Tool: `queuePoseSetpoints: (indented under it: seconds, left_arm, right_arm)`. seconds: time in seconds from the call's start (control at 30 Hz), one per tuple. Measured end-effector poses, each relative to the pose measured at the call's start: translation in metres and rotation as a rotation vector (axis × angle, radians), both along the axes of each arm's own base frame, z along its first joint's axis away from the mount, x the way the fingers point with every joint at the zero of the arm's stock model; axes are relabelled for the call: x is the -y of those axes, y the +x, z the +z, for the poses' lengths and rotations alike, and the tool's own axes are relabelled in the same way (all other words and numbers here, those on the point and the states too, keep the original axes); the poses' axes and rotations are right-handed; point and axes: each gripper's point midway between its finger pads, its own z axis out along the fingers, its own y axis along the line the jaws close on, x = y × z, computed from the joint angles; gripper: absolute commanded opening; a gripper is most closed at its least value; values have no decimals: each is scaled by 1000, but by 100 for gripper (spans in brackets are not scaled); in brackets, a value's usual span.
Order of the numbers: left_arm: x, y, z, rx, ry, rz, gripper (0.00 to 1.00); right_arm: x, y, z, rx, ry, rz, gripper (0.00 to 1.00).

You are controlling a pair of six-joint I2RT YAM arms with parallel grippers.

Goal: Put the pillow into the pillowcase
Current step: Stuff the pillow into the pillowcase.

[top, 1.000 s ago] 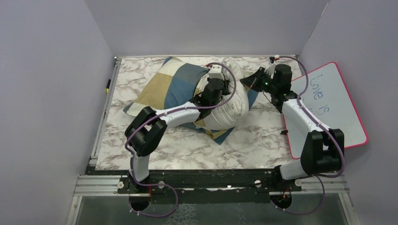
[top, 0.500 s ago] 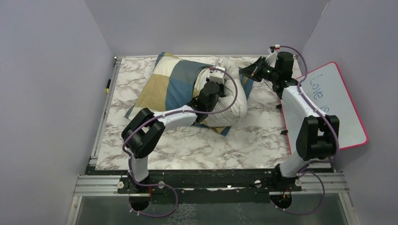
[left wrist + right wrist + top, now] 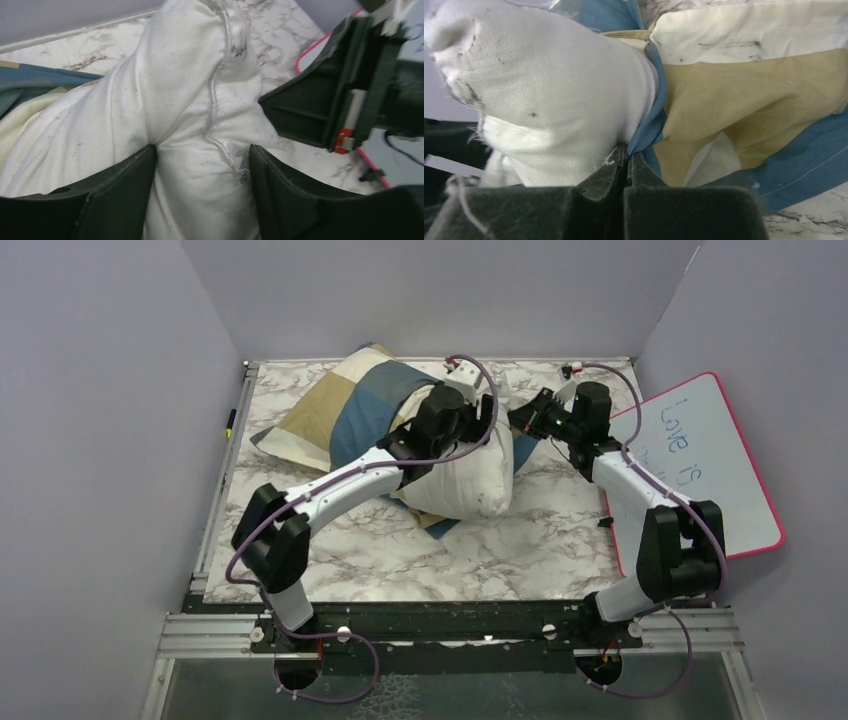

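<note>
On the tabletop (image 3: 560, 530), toward its far side, we find the pillow (image 3: 465, 475) partly inside the pillowcase (image 3: 335, 410). Its left part is covered by the blue, tan and cream cloth, while a plump white end sticks out bare to the right. The right pincer (image 3: 626, 152) is closed on the blue hem at the pillowcase mouth, tight against the pillow. The left pincer (image 3: 202, 150) stands wide, one jaw on each side of the bare end. White cloth bulges between the jaws and touches both, though we judge it is not clamped. We reckon the job somewhat past half: the bare end has yet to go in and the hem be drawn over it. How deep the covered end sits, we cannot tell.
</note>
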Motion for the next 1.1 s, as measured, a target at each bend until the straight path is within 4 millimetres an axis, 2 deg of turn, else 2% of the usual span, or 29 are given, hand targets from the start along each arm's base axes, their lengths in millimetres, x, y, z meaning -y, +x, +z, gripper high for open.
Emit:
queuePoseSetpoints:
  seconds: [0.17, 0.27, 0.43, 0.5, 0.67, 0.7, 0.73, 0.77, 0.87, 0.9, 1.0, 1.1]
  left_arm:
    - [-23, -17, 54, -73, -219, 8, 87]
    - [-33, -21, 72, -117, -340, 40, 88]
    - [-30, -18, 68, -181, -399, 71, 90]
    - [-25, -15, 64, -198, -390, 77, 98]
    - [-5, 8, 47, -239, -333, 106, 98]
    - [0, 13, 40, -250, -318, 113, 96]
    - [6, 19, 32, -261, -304, 119, 87]
    - [10, 24, 22, -270, -290, 128, 73]
    - [19, 37, -20, -306, -224, 153, 16]
    - [20, 41, -36, -319, -203, 165, 3]
    - [20, 43, -65, -330, -144, 180, 0]
    - [19, 31, -72, -253, -50, 169, 0]
  right_arm:
    - [-9, -14, -1, 29, 8, 25, 0]
    - [-10, -19, 0, 46, 10, 27, 0]
    - [-9, -23, -3, 44, 7, 22, 0]
    - [-11, -23, -4, 48, -1, 27, 0]
    - [-19, -24, -7, 70, -45, 29, 0]
    - [-21, -24, -7, 77, -57, 32, 0]
    - [-23, -24, -8, 84, -68, 35, 0]
    - [-25, -23, -9, 87, -79, 36, 0]
    - [-25, -20, -22, 63, -125, 30, 0]
    - [-22, -20, -30, 41, -143, 20, 0]
    - [-13, -20, -48, -14, -196, -14, 0]
    - [1, -17, -53, -60, -194, -50, 0]
